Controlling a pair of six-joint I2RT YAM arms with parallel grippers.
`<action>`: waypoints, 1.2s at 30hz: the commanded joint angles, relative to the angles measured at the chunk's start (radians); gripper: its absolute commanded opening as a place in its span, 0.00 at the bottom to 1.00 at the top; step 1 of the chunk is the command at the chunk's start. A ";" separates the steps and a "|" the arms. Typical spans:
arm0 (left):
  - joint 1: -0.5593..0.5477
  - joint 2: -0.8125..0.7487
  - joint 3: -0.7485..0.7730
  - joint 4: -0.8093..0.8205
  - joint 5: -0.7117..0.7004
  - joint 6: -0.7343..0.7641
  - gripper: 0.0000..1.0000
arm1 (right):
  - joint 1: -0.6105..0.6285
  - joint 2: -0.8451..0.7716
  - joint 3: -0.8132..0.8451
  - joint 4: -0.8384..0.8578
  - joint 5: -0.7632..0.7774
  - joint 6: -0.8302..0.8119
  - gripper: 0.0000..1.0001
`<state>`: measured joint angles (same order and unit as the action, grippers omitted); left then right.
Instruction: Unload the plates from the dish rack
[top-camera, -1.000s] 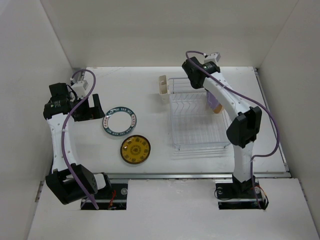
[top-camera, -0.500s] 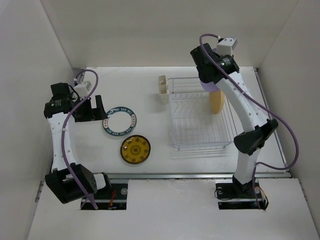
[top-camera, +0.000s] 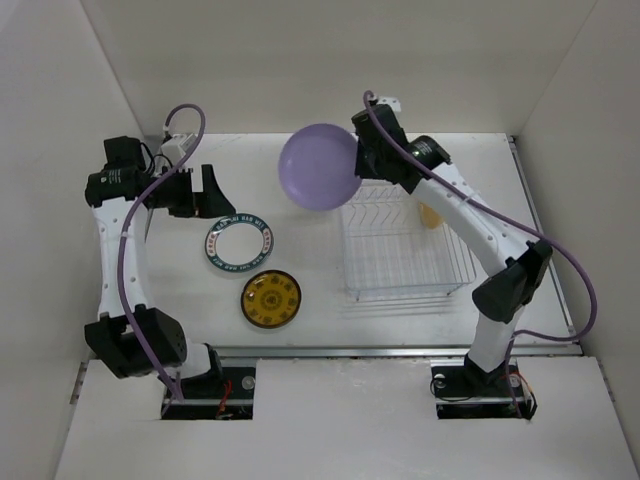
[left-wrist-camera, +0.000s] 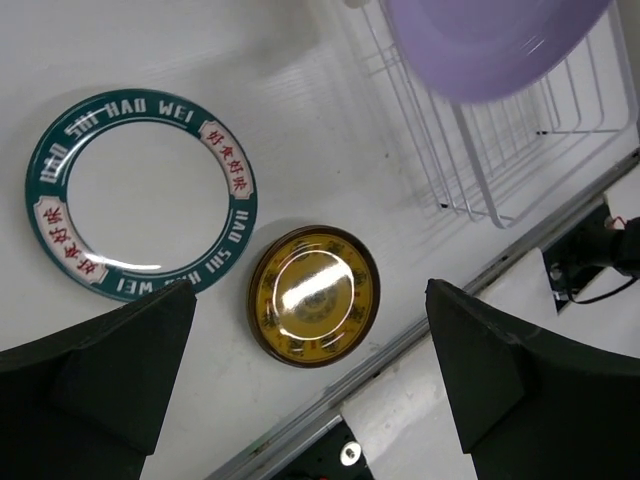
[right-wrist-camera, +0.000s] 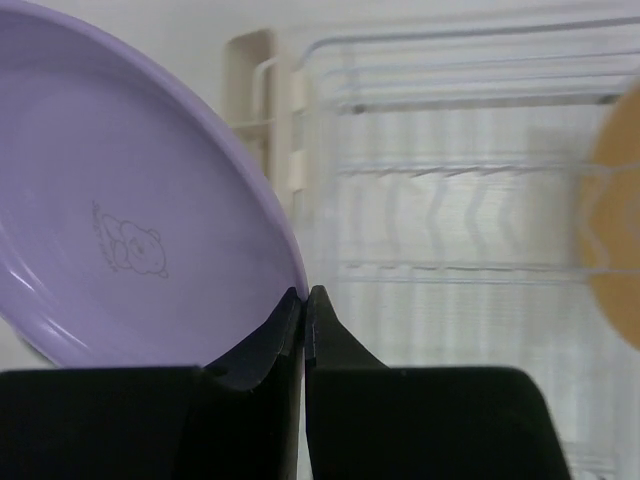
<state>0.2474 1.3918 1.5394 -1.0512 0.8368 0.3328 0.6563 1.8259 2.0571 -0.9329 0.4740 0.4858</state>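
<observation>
1. The right fingers (right-wrist-camera: 345, 350) are closed tight on the rim of the lavender plate (top-camera: 320, 167). The wrist view shows the two tips pressed together, with the plate's edge caught between them at its lower right.
2. The lavender plate is held up in the air, clear of the counter (top-camera: 180, 290), with its face tilted towards the overhead camera. From above it shows over the far left corner of the dish rack (top-camera: 350, 250), on the left of the arm that carries it.
3. In the right wrist view the plate (right-wrist-camera: 130, 220) fills the left half and spreads up and away from the fingertips. A small animal drawing is printed on its face.
4. Behind it in that view a cream cup (right-wrist-camera: 247, 90) hangs at the rack's end.
5. The tan plate (top-camera: 430, 213) stands on edge in the far right part of the rack, well apart from both sets of fingers.
6. The left fingers (left-wrist-camera: 100, 370) are spread wide and grip nothing. They hover over the left side of the counter.
7. The teal-rimmed plate (top-camera: 240, 243) lies flat on the counter left of the rack, just nearer than the left fingers.
8. The amber plate (top-camera: 270, 298) lies flat just beside it, towards the near edge. I cannot tell whether their rims touch.
9. In the left wrist view both flat plates show beyond the spread fingers, touched by neither.
</observation>
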 joint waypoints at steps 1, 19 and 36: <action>-0.026 0.036 0.036 -0.018 0.099 0.009 1.00 | 0.029 -0.013 -0.041 0.282 -0.293 0.014 0.00; -0.063 0.136 -0.016 0.149 0.021 -0.138 0.48 | 0.160 0.141 -0.052 0.413 -0.502 0.083 0.00; -0.001 0.326 0.086 0.282 0.051 -0.408 0.00 | 0.170 0.127 0.133 0.220 -0.256 0.093 0.86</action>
<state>0.2134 1.6547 1.5482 -0.8642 0.8478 0.0341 0.8112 2.0163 2.1048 -0.6933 0.1242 0.5728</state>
